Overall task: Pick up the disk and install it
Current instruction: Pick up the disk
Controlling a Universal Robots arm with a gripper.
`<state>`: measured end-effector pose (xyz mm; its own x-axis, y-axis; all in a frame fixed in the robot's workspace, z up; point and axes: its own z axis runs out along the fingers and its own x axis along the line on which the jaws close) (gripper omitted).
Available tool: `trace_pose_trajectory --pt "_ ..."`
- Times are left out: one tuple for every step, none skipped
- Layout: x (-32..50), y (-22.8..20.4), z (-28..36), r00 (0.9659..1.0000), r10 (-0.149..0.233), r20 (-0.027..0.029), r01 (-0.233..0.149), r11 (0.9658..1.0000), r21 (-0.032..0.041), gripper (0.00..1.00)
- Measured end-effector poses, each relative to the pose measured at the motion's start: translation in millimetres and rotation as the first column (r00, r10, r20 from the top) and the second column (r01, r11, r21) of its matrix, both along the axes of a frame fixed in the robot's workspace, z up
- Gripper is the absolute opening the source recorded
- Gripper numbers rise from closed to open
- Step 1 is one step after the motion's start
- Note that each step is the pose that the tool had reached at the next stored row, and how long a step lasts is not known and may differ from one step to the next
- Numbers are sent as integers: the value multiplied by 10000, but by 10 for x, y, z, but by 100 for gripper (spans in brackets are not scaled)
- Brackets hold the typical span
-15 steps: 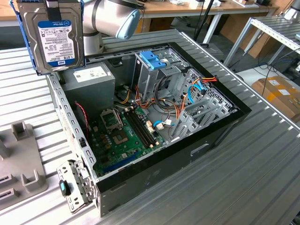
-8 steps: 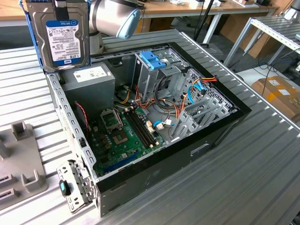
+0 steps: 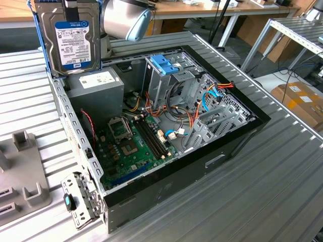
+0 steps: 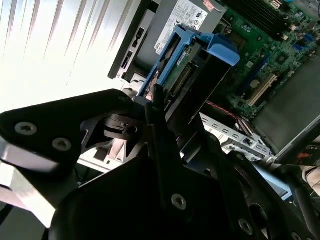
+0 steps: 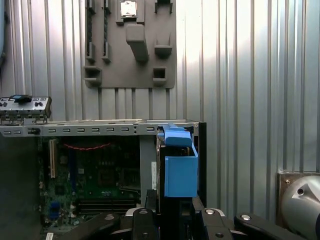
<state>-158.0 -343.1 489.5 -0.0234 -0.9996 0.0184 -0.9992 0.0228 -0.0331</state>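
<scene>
Exterior view: I see the disk (image 3: 70, 40) upright, label outward, above the case (image 3: 202, 166) corner by the power supply (image 3: 98, 93). I judge it is held high to clear the case walls.

Second wrist view: gripper (image 4: 172, 107) clamped on the disk's end; disk juts straight out beyond the fingers.

First wrist view: disk's blue rail sits over the case's edge wall.

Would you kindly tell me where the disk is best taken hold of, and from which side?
Probably by its short top end, pinching across the thin body, coming from above. The disk hangs upright over the open case, with light blue rails along both long edges; the gripper is shut on that end, which leaves the rails free.
</scene>
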Motion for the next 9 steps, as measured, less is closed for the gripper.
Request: trace_pose_trajectory --pt "3 0 0 10000 -2 0 2 10000 -1 35" --pt "4 0 0 10000 0 -1 0 10000 -1 35" --pt "4 0 0 10000 0 0 0 10000 -1 35" --pt "5 0 0 10000 0 0 0 10000 -1 35" --pt "5 0 0 10000 0 0 0 10000 0 35" --pt "5 0 0 10000 0 -1 0 10000 -1 35" --pt "5 0 0 10000 0 0 0 10000 0 35" --pt "11 1 0 10000 3 -1 -3 10000 -1 35" --pt "25 1 0 10000 0 0 0 10000 -1 35"
